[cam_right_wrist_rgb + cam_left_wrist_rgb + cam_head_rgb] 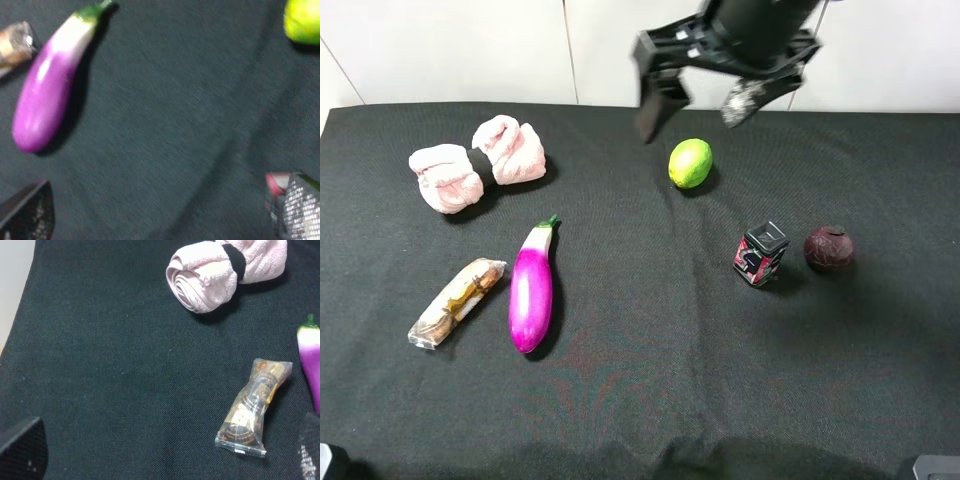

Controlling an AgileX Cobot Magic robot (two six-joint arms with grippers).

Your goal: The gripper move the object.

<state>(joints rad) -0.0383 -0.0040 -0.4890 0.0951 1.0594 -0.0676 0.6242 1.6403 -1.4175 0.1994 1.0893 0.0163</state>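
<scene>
Eggplant (pixel 532 288) | lies on worktop (pixel 650 400) at 8 o'clock, stem toward 12, beside snack packet (pixel 457 301) | right claw (pixel 698 98) at 12 o'clock, fingers apart, empty | left claw: jaws spread, empty | task: move done, no grasp remains.

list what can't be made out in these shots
- Left wrist view: the glossy magenta eggplant is cut off by the frame edge.
- Right wrist view: motion blur smears everything; the small red-and-black box sits partly behind a finger.
- Exterior high view: the black two-fingered hand shows, its arm cropped above.
</scene>
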